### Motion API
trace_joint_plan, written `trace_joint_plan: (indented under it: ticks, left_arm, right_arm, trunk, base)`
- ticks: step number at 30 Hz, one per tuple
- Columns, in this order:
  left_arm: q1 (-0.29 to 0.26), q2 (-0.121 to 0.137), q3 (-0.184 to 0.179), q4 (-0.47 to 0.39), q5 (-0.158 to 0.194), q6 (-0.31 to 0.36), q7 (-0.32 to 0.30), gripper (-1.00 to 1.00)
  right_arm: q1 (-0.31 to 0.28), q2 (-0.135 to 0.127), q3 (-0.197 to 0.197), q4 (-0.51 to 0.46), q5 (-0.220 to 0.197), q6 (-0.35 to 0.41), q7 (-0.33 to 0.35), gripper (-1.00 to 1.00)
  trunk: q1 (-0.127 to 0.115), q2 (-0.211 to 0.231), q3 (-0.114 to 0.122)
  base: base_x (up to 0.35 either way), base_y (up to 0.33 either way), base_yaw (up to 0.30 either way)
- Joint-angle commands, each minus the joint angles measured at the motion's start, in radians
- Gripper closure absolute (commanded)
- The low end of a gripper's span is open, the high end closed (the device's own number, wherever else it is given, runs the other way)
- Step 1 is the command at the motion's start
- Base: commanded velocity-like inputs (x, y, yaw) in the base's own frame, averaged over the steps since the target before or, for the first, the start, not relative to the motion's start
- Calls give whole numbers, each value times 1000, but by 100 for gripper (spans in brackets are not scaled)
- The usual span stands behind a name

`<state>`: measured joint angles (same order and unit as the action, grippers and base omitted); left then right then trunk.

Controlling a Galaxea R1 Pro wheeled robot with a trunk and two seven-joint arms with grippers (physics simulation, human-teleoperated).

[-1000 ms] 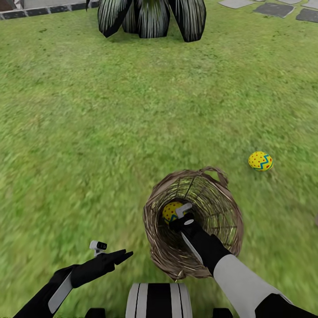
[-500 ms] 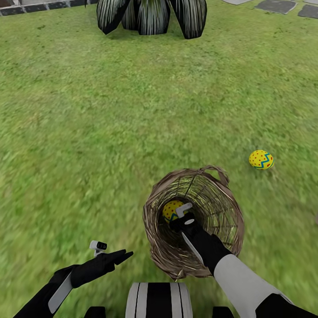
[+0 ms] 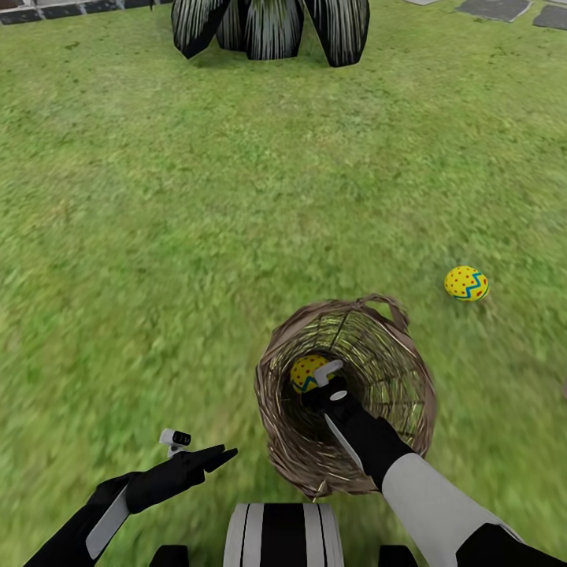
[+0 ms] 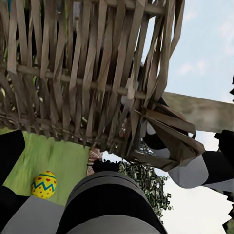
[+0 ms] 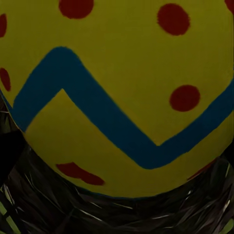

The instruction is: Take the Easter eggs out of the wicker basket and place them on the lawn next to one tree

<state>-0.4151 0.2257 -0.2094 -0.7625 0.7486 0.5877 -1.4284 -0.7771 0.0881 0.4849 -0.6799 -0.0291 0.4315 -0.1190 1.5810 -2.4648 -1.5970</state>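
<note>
Across the lawn little has changed: one egg lies loose on grass, and my right tool remains inside the wicker basket against another egg; whether it's clamped, I cannot tell. Extraction remains unfinished.

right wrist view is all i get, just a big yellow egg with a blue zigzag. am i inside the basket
Observer: Yes. In the head view the right gripper is down inside the wicker basket, right at that egg.
Operator: is any egg already out
Observer: One. A second egg lies on the lawn, off to the basket's right and apart from it.
Operator: where's my left arm
Observer: The left gripper hangs over the grass left of the basket, holding nothing.
</note>
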Motion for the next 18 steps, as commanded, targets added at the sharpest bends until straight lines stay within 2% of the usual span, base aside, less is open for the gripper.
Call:
trace_joint_plan:
  ticks: [1, 10, 14, 18]
  left_arm:
    - [-1, 1, -5, 0, 8, 11, -1, -100]
    - [0, 3, -4, 5, 11, 12, -1, -100]
    - [1, 3, -4, 5, 11, 12, -1, -100]
    - [0, 3, -4, 6, 11, 13, -1, -100]
  right_arm:
    - [-1, -1, 5, -1, -3, 6, -7, -100]
    - [-1, -1, 4, -1, -3, 4, -7, -100]
    - [-1, -1, 4, 0, 1, -38, -7, -100]
    - [-1, -1, 4, 0, 1, -45, -7, -100]
  trunk:
    - [0, 0, -1]
    - [0, 0, -5]
    - [0, 0, -9]
    - [0, 0, -14]
  base:
    - [0, 0, 0]
    - [0, 0, 0]
    - [0, 0, 0]
    - [0, 0, 0]
